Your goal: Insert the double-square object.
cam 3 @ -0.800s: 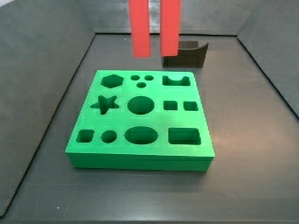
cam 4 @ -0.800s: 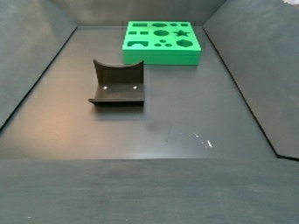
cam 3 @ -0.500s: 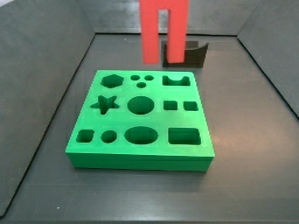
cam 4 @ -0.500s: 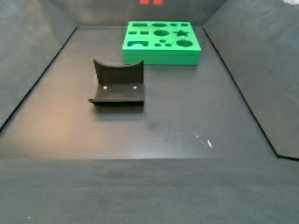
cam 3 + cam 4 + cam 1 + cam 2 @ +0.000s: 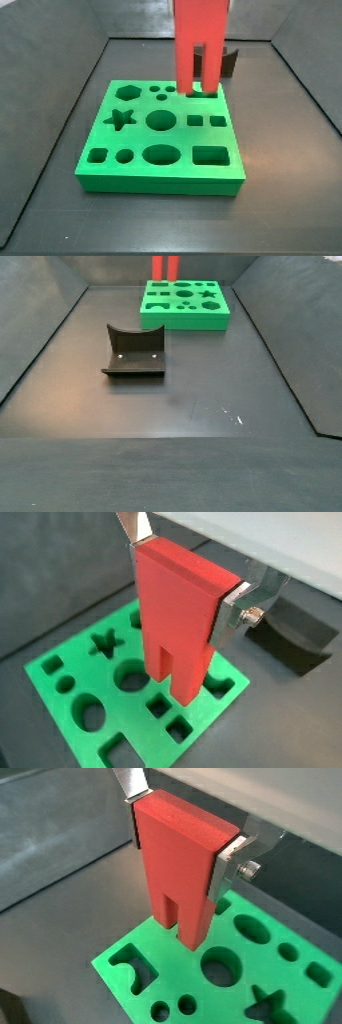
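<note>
The double-square object [image 5: 199, 40] is a tall bright red piece with two parallel legs pointing down. My gripper [image 5: 187, 572] is shut on its solid upper block, with a silver finger [image 5: 230, 607] on each narrow side; this shows in both wrist views [image 5: 183, 823]. The piece hangs upright over the far right part of the green board [image 5: 140, 145], leg tips just above the board near the notched hole [image 5: 203, 92]. The pair of small square holes [image 5: 205, 121] lies just in front of the legs. In a side view only the leg tips [image 5: 164, 266] show behind the board [image 5: 187, 318].
The dark fixture [image 5: 134, 351] stands on the dark floor away from the board; it shows behind the red piece in a side view [image 5: 230, 62] and in a wrist view [image 5: 297, 642]. Grey walls [image 5: 54, 15] ring the floor.
The red piece has moved right, to over the board's far right part, and has come lower. The board and fixture have not moved.
</note>
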Tool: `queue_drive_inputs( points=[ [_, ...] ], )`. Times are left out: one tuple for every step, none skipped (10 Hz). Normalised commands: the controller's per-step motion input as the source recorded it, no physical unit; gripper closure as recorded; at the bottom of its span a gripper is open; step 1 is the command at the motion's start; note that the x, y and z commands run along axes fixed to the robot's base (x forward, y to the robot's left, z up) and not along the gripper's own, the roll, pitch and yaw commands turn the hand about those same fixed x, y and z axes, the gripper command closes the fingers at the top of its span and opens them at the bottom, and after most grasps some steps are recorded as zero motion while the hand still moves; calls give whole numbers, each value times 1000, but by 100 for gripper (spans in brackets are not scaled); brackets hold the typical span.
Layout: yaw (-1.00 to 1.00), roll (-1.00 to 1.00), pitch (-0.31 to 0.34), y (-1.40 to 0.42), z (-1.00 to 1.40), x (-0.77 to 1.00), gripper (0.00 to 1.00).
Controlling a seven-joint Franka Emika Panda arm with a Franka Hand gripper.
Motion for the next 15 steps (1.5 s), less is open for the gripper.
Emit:
queue_drive_inputs(
  points=[
    [3, 421, 123, -360, -346, 609, 100],
    [0, 491, 243, -363, -140, 549, 100],
    [0, 454, 244, -391, -211, 540, 100],
    [0, 189, 130, -254, -229, 354, 100],
    [0, -26, 0, 0, 0, 14, 100],
    [17, 0, 0, 0, 0, 0, 100],
    [0, 37, 156, 0, -174, 63, 100],
    [0, 60, 271, 0, -191, 86, 100],
    [0, 33, 281, -43, -200, 111, 100],
    [0, 14, 130, -6, -77, 43, 100],
    [-71, 117, 143, -60, -129, 14, 100],
    [-109, 156, 136, -91, -186, 49, 100],
    [-220, 67, 124, -129, -214, 103, 100],
    [-297, 33, 157, -3, -326, 271, 100],
    [-203, 93, 204, 0, -471, 451, 100]
  ],
)
